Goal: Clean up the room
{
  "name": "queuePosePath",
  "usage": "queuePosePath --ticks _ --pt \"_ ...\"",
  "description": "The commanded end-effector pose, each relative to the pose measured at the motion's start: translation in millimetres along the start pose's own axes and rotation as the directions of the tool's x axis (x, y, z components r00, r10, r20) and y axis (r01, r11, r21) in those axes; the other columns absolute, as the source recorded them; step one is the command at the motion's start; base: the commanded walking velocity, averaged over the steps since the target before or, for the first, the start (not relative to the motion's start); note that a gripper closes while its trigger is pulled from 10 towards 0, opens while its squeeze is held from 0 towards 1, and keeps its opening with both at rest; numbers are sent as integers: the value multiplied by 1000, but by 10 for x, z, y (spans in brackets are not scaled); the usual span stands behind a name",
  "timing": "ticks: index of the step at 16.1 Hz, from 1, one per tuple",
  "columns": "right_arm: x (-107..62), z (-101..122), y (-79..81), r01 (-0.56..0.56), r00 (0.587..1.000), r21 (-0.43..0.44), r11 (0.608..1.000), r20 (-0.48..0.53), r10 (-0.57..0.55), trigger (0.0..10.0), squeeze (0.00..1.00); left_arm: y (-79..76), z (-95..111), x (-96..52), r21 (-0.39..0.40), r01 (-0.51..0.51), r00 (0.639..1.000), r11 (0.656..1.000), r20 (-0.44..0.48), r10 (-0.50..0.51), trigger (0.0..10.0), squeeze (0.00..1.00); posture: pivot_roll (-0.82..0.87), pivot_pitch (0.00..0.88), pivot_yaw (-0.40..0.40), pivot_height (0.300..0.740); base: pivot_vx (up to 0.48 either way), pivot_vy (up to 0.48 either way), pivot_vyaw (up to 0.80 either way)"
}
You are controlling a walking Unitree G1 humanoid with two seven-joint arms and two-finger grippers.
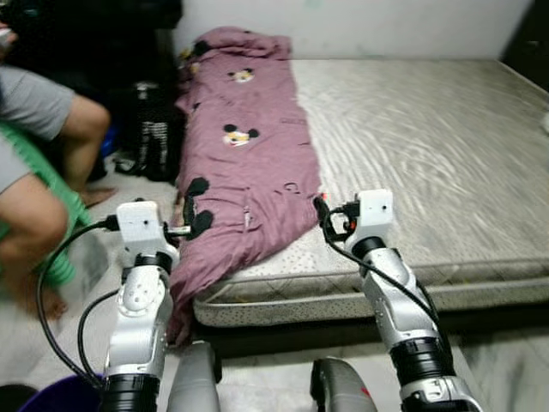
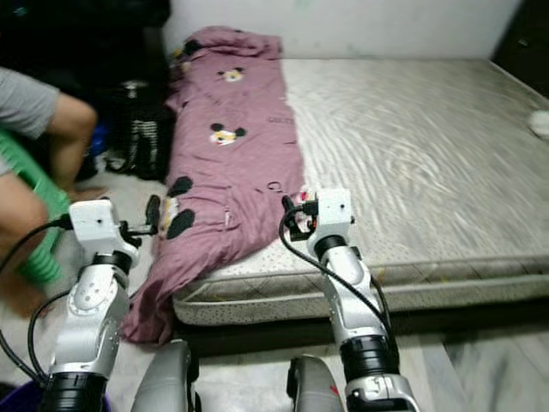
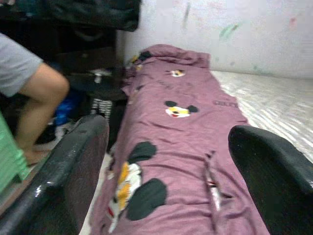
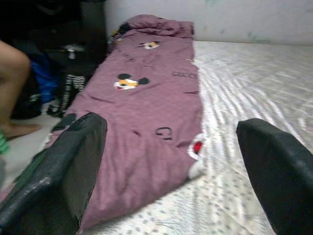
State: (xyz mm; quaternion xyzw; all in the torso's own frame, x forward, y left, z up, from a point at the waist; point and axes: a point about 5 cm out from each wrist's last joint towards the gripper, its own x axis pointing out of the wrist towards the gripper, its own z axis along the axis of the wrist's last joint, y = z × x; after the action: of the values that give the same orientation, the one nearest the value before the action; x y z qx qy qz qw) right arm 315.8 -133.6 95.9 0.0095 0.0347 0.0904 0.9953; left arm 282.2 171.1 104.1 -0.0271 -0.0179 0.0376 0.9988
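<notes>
1. The mauve cartoon-print quilt lies rumpled along the left edge of the bare grey mattress, its near end spilling over the front-left corner.
2. Left claw and right claw hover at that near end, both spread wide, gripping nothing.
3. Judged step: approach. Next, each claw must close on the quilt's near edge.

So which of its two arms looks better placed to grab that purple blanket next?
Probably the left: its tool is open, right at the purple blanket where it spills off the mattress. The right tool is at the blanket's inner edge.
</notes>
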Motion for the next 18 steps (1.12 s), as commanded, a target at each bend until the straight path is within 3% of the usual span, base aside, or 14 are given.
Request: queuePosePath --ticks 1,6,13,18 --pt "36 51 -12 7 1000 -5 1000 14 -7 10000 0 -18 24 23 -7 3 1000 1000 10 -3 10000 0 -98 0 -20 650 0 0 0" --pt "42 53 -8 5 1000 -1 1000 14 -5 10000 0 -9 26 31 -2 -3 1000 1000 9 3 10000 0 -98 0 -19 636 0 0 0" --pt "41 49 -3 4 1000 3 1000 14 -4 10000 0 -6 30 29 0 -6 1000 1000 9 6 10000 0 -97 0 -20 557 0 0 0" --pt "42 45 2 1 1000 -1 1000 10 -1 10000 0 -2 37 23 -1 -15 1000 1000 13 15 10000 0 -96 0 -21 553 0 0 0"
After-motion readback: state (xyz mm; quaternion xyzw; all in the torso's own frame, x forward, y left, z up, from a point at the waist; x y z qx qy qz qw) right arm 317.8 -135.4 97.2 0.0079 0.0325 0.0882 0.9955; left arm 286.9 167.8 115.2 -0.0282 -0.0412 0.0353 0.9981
